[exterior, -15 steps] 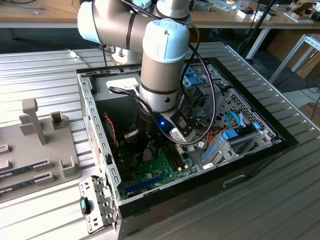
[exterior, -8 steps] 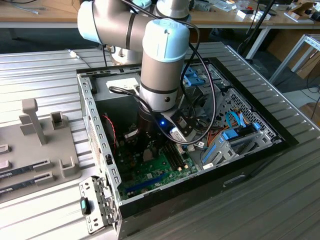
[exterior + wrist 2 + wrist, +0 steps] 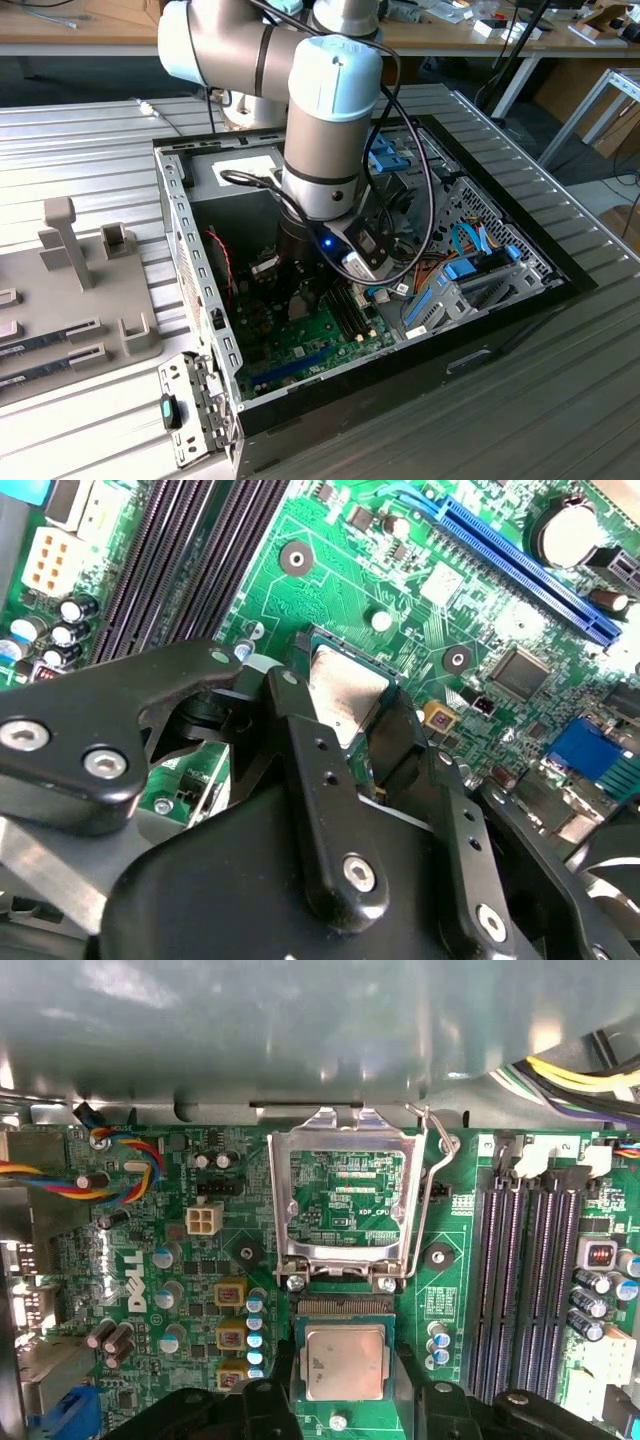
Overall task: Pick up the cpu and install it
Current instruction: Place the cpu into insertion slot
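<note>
The cpu (image 3: pixel 345 1360) is a small square chip with a dull silver top, seen in both wrist views between my black fingers (image 3: pixel 272 1405). My gripper (image 3: pixel 350 715) is shut on the cpu (image 3: pixel 345 685), one finger on each of two opposite edges. It is low over the socket on the green motherboard (image 3: pixel 180 1260), and a strip of gold contacts (image 3: pixel 345 1306) shows past one edge of the chip. The silver socket frame (image 3: pixel 345 1140) stands flipped open beside it. In the exterior view the arm (image 3: pixel 320 150) reaches down into the computer case (image 3: pixel 185 250).
Black memory slots (image 3: pixel 525 1280) run close beside the socket, and a blue expansion slot (image 3: pixel 520 565) lies further along the board. Cable bundles and blue drive bays (image 3: pixel 460 270) fill the case's side at the exterior view's right. A grey fixture (image 3: pixel 70 280) lies on the table outside.
</note>
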`<state>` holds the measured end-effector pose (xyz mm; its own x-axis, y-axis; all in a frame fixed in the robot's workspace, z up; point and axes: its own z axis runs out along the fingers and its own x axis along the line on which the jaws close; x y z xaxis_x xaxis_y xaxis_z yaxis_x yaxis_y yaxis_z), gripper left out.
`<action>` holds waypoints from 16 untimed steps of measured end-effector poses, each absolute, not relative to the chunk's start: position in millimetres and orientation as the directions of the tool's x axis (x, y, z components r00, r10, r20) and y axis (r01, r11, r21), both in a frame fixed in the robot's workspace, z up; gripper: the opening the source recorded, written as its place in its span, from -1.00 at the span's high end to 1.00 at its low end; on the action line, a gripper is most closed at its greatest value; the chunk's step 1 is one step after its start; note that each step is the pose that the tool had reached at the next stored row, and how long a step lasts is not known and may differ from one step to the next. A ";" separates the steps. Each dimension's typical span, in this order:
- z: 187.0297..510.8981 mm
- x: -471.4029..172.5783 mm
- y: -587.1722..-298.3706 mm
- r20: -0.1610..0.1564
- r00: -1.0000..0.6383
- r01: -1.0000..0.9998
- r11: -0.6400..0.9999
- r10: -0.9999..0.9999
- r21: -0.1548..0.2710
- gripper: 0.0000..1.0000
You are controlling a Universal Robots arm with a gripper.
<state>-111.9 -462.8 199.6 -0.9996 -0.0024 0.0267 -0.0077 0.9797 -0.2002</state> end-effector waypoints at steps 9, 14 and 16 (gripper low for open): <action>194.7 -116.4 -462.7 0.027 -1.000 -0.013 0.980 -0.008 -0.200 0.05; 194.6 -117.1 -462.7 0.027 -1.000 -0.018 0.980 -0.013 -0.199 0.05; 194.5 -117.1 -462.7 0.027 -1.000 -0.018 0.980 -0.013 -0.199 0.05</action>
